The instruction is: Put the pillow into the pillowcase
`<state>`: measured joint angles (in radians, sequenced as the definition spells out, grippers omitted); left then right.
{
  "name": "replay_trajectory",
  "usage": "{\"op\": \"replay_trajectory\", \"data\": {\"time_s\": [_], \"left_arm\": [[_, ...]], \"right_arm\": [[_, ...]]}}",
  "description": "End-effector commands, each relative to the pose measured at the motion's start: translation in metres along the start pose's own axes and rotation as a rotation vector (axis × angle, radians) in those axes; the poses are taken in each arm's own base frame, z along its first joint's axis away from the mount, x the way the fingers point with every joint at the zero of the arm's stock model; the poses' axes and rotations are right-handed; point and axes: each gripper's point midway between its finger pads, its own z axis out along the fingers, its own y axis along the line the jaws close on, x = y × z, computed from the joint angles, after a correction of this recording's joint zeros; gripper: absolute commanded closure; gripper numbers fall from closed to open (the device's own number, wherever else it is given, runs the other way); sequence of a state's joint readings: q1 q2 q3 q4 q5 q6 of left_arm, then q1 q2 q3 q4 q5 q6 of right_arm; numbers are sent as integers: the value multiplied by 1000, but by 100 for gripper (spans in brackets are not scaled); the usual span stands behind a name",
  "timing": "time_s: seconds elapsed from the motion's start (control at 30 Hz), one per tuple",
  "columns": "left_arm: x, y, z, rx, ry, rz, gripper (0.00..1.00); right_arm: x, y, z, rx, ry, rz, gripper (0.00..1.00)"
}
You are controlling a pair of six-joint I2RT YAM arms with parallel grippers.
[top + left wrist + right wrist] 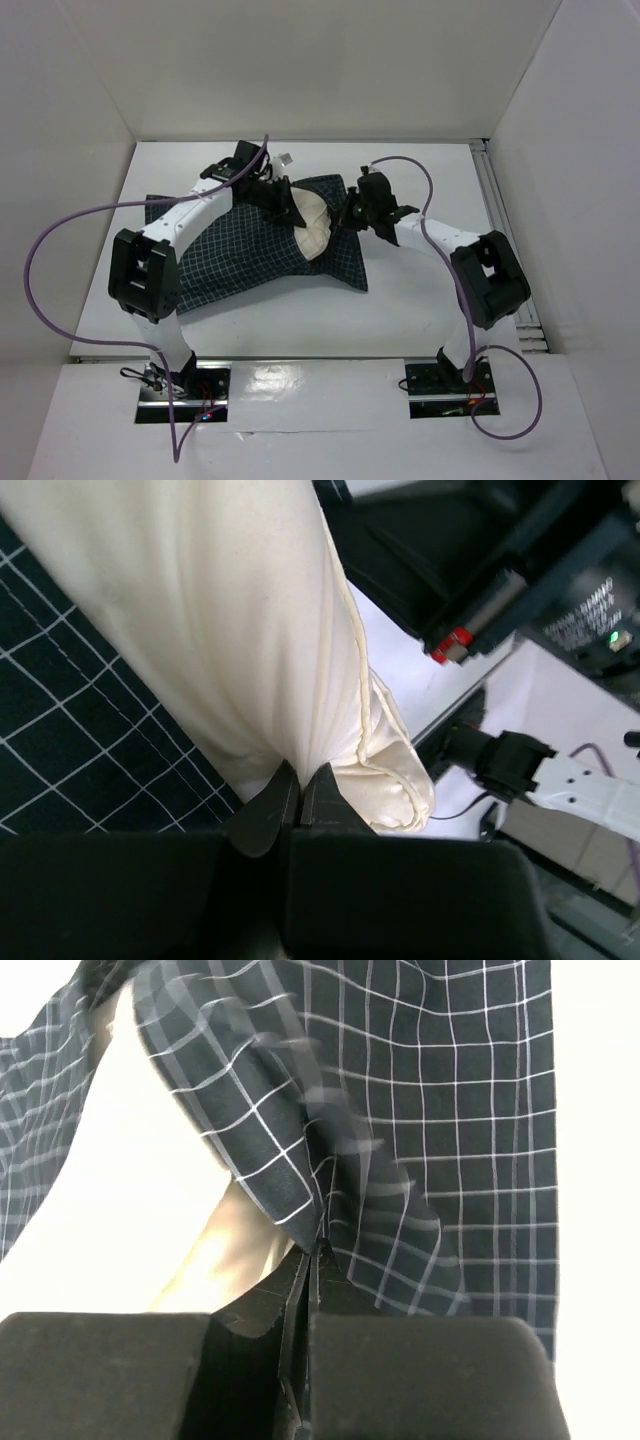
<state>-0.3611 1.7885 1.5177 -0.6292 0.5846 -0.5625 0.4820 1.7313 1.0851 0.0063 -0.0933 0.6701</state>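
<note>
The cream pillow [312,222] lies partly inside the dark checked pillowcase [240,255] in the middle of the table. My left gripper [272,192] is shut on a pinch of the pillow's fabric [300,660] near its piped corner, above the pillowcase [70,740]. My right gripper [352,212] is shut on the pillowcase's edge [330,1160] at its opening, with the pillow [130,1190] showing to the left under the lifted cloth. The pillow's tag and reddish mark are hidden.
White walls enclose the table on three sides. A small white tag-like object [287,158] sticks up beside the left gripper. A metal rail [500,210] runs along the right edge. The right arm [560,580] shows close by in the left wrist view.
</note>
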Motion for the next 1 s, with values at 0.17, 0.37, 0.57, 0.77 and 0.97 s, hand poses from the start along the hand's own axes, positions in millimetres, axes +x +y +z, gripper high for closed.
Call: {"op": "replay_trajectory", "data": {"time_s": [0.17, 0.37, 0.57, 0.77, 0.97], "left_arm": [[-43, -21, -38, 125, -185, 0, 100], [-50, 4, -26, 25, -215, -43, 100], [-52, 25, -4, -73, -245, -94, 100], [-54, 55, 24, -241, -292, -161, 100], [-53, 74, 41, -322, -321, -203, 100]], "right_arm": [[15, 1, -45, -49, 74, -123, 100], [15, 40, -77, -246, 92, -182, 100], [1, 96, -121, -473, 74, -281, 100], [14, 138, -154, -629, 153, -369, 100], [37, 154, -168, -678, 252, -390, 100]]}}
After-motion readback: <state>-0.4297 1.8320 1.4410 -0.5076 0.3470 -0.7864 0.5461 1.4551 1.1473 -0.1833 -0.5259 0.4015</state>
